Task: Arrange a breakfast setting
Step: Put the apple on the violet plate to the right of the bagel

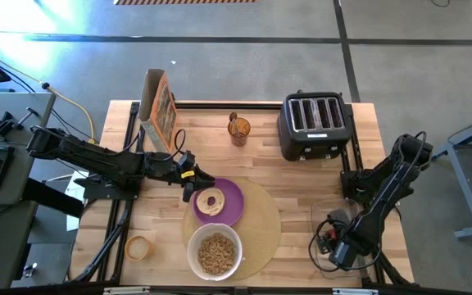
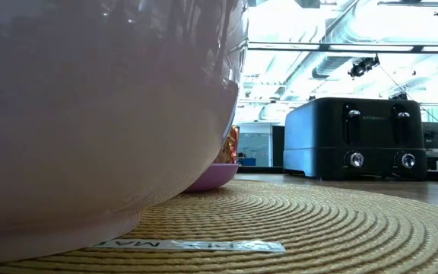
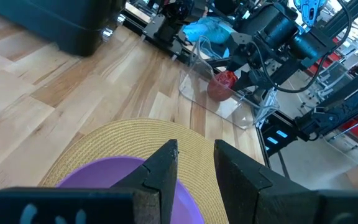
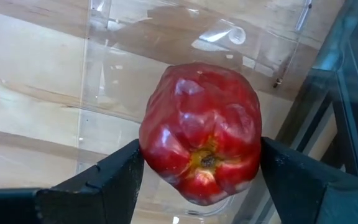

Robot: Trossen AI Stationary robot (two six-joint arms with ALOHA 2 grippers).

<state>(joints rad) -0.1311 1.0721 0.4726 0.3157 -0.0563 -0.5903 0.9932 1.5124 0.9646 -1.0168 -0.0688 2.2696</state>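
The tan mat (image 1: 256, 221) lies on the table's near middle. On it are the purple plate (image 1: 232, 197) with the bagel (image 1: 211, 201) and the white bowl (image 1: 215, 252) of brown cereal. My left gripper (image 1: 191, 187) hovers at the plate's left rim, slightly open and empty; the left wrist view shows its fingers (image 3: 196, 165) over the plate (image 3: 104, 180). My right gripper (image 1: 332, 243) is at the near right, closing on the red apple (image 4: 201, 130) over a clear tray (image 4: 123, 68). No spoon shows. My right gripper has the apple's two opposite sides (image 4: 148, 146) between its two fingers, with the apple's blossom end turned toward the wrist camera. The fingers point down at the clear tray. I cannot tell whether the apple rests on the tray or is lifted off it.
The black toaster (image 1: 314, 123) stands at the far right. A cereal box (image 1: 158, 106) and an amber cup (image 1: 238, 129) stand at the far edge. A small round tub (image 1: 138, 247) sits near left. In the low view the bowl (image 2: 90, 114) fills the left.
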